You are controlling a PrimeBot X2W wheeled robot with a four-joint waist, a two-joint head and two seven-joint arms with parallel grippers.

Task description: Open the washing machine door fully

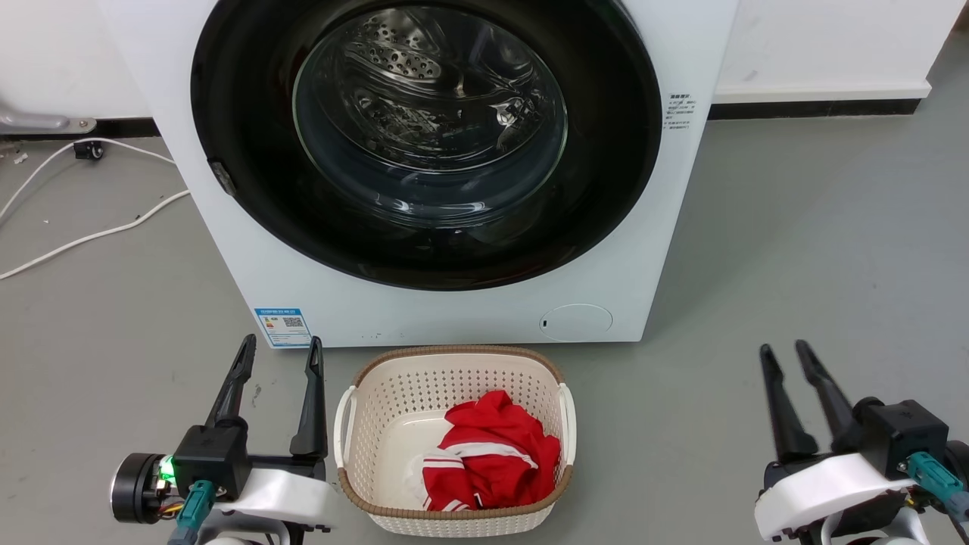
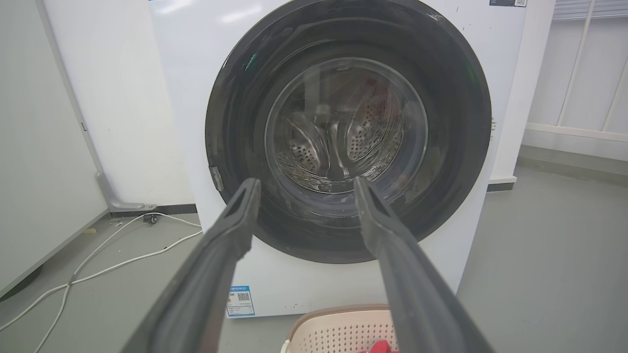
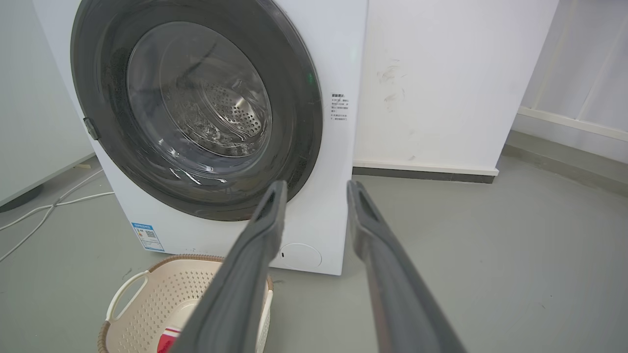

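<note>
Illegible print on washing machine (image 1: 454,314) sticker (image 1: 282,327)

Washing machine door (image 1: 242,151) top off-frame.

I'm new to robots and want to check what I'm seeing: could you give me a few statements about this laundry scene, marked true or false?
The washing machine door is shut. True.
The left gripper grips the door. False: it is open and apart from it.
The basket holds a red garment. True.
The right gripper holds a cloth. False: it is open and empty.
</note>
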